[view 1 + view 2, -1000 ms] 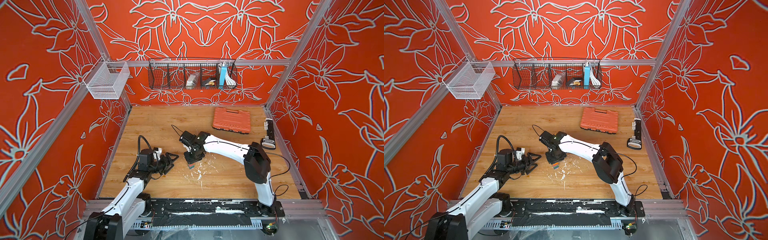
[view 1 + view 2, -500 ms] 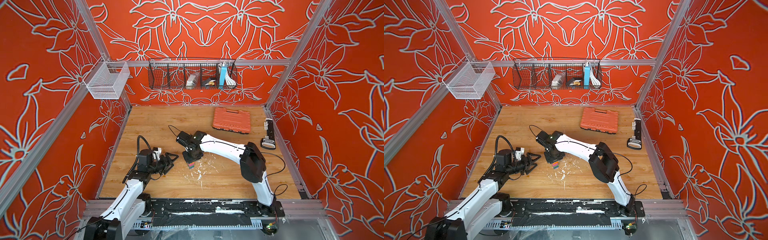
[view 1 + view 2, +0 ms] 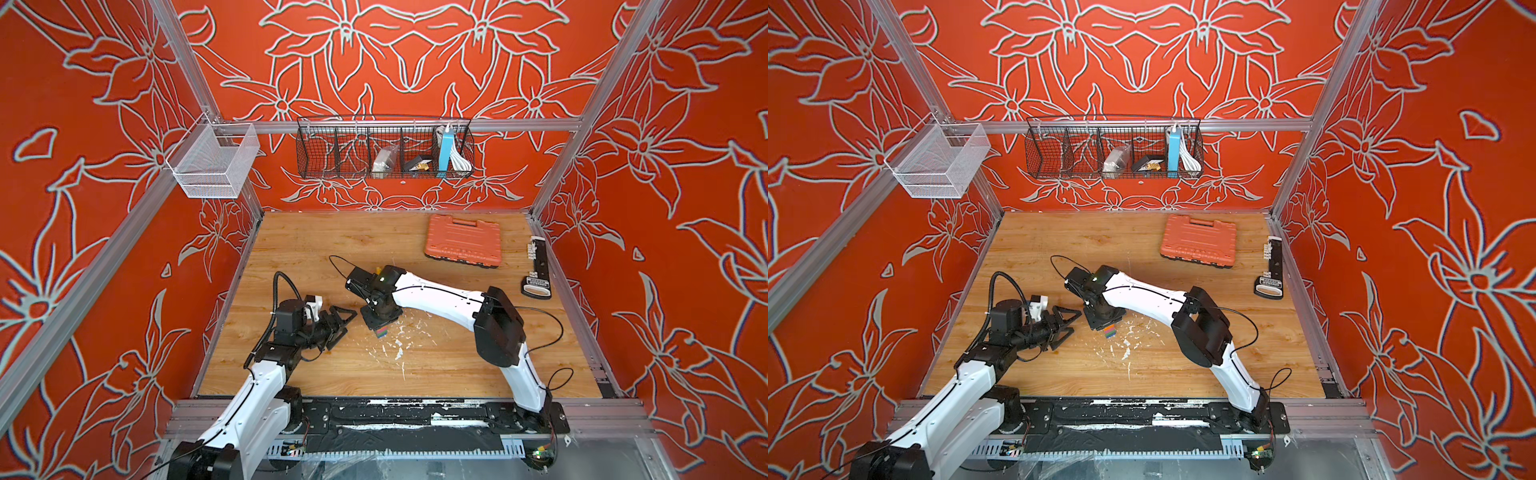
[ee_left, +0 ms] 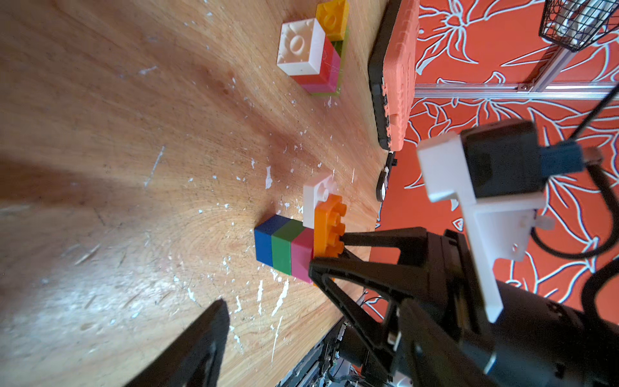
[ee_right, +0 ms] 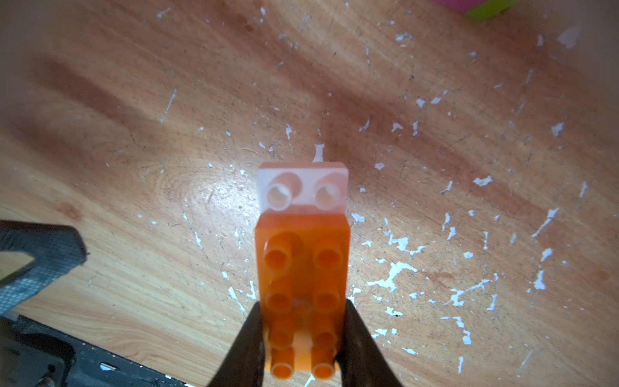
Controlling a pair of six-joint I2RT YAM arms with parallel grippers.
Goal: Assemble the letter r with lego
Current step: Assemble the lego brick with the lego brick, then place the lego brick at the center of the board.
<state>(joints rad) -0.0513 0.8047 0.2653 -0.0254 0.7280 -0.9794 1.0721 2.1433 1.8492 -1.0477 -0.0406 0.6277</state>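
Orange brick (image 5: pixel 303 295), clear bright orange on every stud. White brick (image 5: pixel 301 187), slightly translucent. 3 flat bands of colour side by side: pink brick (image 4: pixel 301 258), green brick (image 4: pixel 283 248), blue brick (image 4: pixel 263 243). Second stack (image 4: pixel 311 57): white, yellow-orange, red, pink, lime. Black right gripper (image 5: pixel 303 305). Pale wood-grain table (image 3: pixel 332 374), flecked with white. Ribbed orange case (image 3: pixel 463 241). Red-orange walls (image 3: pixel 395 62), patterned with large grey-white outlined flowers. White arms (image 3: pixel 436 295), black at the joints. Black wire basket (image 3: pixel 332 153); white mesh basket (image 3: pixel 214 162).
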